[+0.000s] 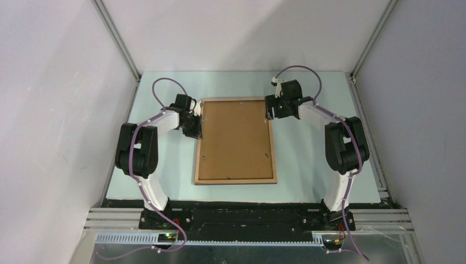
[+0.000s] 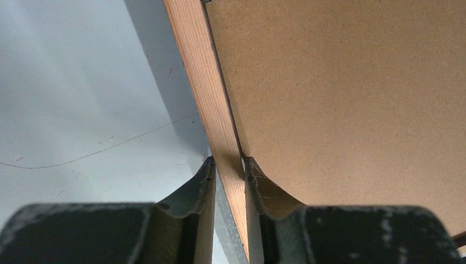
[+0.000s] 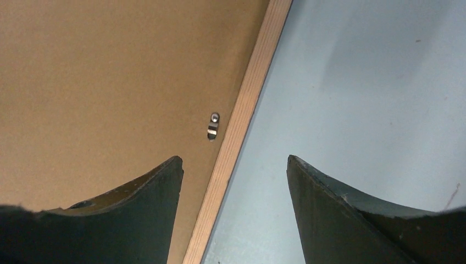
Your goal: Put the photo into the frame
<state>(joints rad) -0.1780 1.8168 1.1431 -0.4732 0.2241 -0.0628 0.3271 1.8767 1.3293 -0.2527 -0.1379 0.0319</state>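
Note:
The frame [image 1: 235, 181] lies in the middle of the table, wood-brown face up, with the brown backing board [image 1: 235, 137] sitting inside its rails. The photo is hidden. My left gripper [image 1: 197, 125] is shut on the frame's left rail [image 2: 203, 82], one finger on each side of it, with the board [image 2: 340, 99] just beyond. My right gripper [image 1: 270, 110] is open at the frame's upper right. It straddles the right rail [image 3: 242, 121], with one finger over the board [image 3: 110, 82] and the other over the table.
A small metal clip [image 3: 213, 125] sits on the board next to the right rail. The pale blue table [image 1: 165, 165] has grey walls at the left, back and right. Both arm bases stand at the near edge.

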